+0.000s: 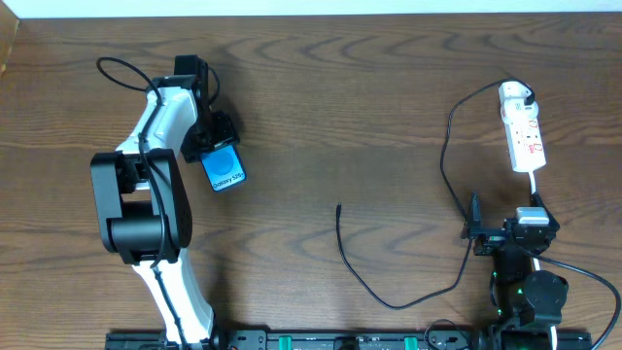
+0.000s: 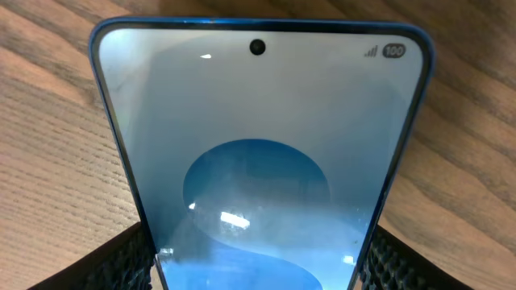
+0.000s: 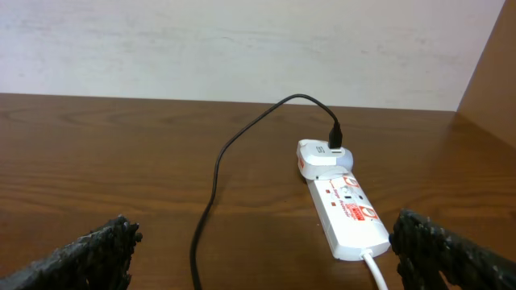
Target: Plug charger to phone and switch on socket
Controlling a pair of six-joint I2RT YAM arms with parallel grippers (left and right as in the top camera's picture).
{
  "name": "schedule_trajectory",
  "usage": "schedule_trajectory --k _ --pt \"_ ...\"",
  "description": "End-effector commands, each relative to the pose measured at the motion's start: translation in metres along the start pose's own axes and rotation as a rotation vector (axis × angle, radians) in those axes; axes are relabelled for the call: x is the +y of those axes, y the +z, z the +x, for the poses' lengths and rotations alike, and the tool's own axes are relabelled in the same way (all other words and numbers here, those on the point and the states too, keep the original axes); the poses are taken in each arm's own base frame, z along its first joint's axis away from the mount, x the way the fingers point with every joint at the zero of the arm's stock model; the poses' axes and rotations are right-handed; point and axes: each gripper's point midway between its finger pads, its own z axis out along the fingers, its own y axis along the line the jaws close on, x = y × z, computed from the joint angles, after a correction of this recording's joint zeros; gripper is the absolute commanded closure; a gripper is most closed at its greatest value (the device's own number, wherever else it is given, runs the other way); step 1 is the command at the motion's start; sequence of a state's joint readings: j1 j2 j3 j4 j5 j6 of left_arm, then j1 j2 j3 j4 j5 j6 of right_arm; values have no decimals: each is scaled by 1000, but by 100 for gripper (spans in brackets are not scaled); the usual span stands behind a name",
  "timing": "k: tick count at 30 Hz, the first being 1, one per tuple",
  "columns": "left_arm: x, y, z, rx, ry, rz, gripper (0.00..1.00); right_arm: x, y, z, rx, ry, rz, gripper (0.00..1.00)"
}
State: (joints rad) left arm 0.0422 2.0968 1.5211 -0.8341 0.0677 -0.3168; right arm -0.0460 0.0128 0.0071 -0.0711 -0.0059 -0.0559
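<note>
Clamping the phone (image 2: 258, 145), left pincer (image 2: 260, 262); right pincer (image 3: 266, 258) apart; socket (image 3: 348, 216) ahead, charger (image 3: 321, 159) cable trailing ahead-left across the surface (image 3: 113, 145).

Lit phone (image 2: 258, 161) between left claw (image 2: 258, 274) pads (image 2: 121, 262), over table (image 2: 48, 161)

The phone (image 1: 224, 171) shows a bright cyan-blue screen with a deeper blue circle. The power strip (image 1: 525, 138) is white with small red marks. Its adapter (image 3: 321, 158) is white, and the charger cable (image 3: 216, 179) is black. The table (image 1: 389, 87) is dark brown with wood grain.
</note>
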Motion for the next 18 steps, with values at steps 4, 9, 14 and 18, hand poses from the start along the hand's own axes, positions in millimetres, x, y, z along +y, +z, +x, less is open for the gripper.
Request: schedule_trajectory --k 4,9,14,18 --pt "4 3 1 -5 7 -20 92 2 0 0 0 -6 -5 1" --pt "6 5 5 5 5 -24 93 2 0 0 0 -6 -5 1" --pt "7 10 9 15 4 -27 92 2 0 0 0 -6 -5 1" --pt "8 15 13 20 4 -28 92 2 0 0 0 -6 -5 1"
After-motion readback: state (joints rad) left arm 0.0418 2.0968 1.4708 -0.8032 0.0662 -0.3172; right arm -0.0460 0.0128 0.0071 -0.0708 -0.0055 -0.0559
